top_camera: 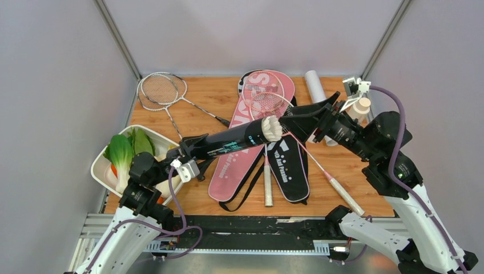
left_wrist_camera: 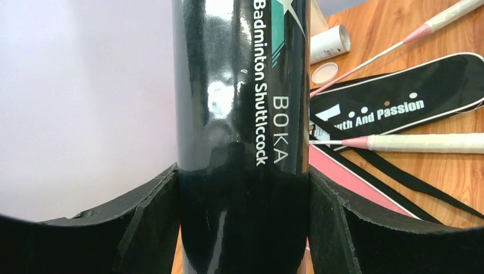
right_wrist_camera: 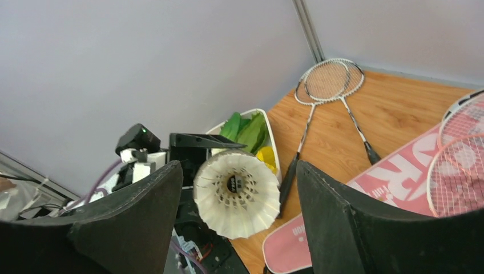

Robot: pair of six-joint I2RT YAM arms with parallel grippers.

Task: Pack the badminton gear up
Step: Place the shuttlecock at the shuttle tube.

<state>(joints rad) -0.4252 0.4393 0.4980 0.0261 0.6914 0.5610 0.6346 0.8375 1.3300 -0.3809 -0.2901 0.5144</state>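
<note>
Your left tool (left_wrist_camera: 242, 194) is clamped on the black tube (top_camera: 234, 140), fingers tight on both sides, and holds it lifted off the counter (top_camera: 211, 97), lying nearly level with its open end pointing to the right. A white shuttlecock (right_wrist_camera: 237, 193) sits in that open end, feathers out. Your right tool (right_wrist_camera: 238, 171) is open: its fingers stand either side of the shuttlecock with a gap on each side in the right wrist view, touching nothing. Under the tube lies the pink bag (top_camera: 228, 171), with the black bag (top_camera: 291, 165) just beside it on the right and partly overlapping. Two pink rackets (top_camera: 262, 91) lie with their heads on the far end of the pink bag, handles running toward the near edge across the black bag. Two silver rackets (top_camera: 162, 91) lie stacked at the far left corner. The white tube (top_camera: 315, 83) lies at the far right, near the small bottle (top_camera: 361, 107). The tray (top_camera: 100, 165) of vegetables sits at the left edge by your left arm.
</note>
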